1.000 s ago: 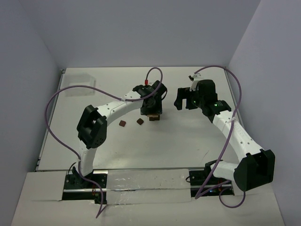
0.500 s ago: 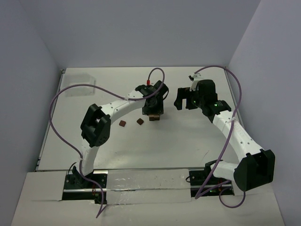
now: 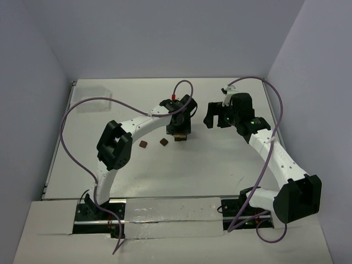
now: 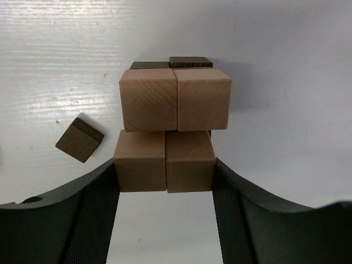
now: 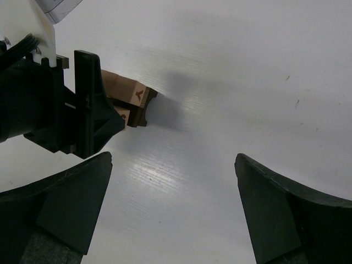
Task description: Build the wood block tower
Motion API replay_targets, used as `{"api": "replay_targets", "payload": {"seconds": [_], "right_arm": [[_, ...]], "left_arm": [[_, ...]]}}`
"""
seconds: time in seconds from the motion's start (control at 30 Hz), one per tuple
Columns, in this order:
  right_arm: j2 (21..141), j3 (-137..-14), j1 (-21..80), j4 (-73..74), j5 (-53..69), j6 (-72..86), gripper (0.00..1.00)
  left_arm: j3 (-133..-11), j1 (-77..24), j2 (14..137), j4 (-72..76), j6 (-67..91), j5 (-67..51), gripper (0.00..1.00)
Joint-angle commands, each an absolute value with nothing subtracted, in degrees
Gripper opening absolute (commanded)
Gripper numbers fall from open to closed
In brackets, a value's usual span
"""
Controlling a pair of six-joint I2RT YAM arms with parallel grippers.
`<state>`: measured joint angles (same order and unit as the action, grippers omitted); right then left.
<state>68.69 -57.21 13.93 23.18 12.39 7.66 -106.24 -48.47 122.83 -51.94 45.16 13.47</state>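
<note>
Left wrist view: centre frame, the left gripper (image 4: pixel 164 170) clamps two tan wood blocks (image 4: pixel 140 159) against the tower (image 4: pixel 175 99), apparently squaring them; a dark block (image 4: pixel 80 140) lies loose at left. Beyond, the right gripper (image 5: pixel 173 165) hangs spread, empty.

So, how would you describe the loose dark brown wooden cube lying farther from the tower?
On the white table, find the left gripper over the tower of tan and dark brown wooden cubes. Two loose dark brown cubes lie to its left in the top view. The wanted cube is the outer one, while the second cube lies nearer the tower.
</note>
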Motion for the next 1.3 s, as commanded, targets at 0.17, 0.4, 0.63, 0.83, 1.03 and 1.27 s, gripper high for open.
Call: {"api": "replay_targets", "payload": {"seconds": [0.17,0.4,0.63,0.83,1.03,1.27], "right_arm": [[68.1,-59.3,13.4,21.4,13.1,8.0,1.0],[68.7,-59.6,13.4,21.4,13.5,8.1,1.0],[68.8,-59.6,13.3,21.4,13.8,8.2,1.0],[68.8,-59.7,13.4,21.5,13.9,8.2,1.0],[68.7,-59.5,13.4,21.4,14.2,8.3,1.0],[68.9,-59.6,13.3,21.4,14.2,8.3,1.0]], "left_arm": [[-110.0,-47.9,124.3,-52.0,44.5,13.4,0.05],[-110.8,-47.9,125.2,-52.1,44.6,13.1,0.06],[-110.9,-47.9,125.5,-52.1,44.6,13.0,0.11],[-110.5,-47.8,125.6,-51.9,44.4,12.6,0.22],[-110.4,-47.4,125.8,-51.7,44.2,12.1,0.25],[-110.5,-47.2,126.1,-51.5,43.9,11.4,0.28]]}}
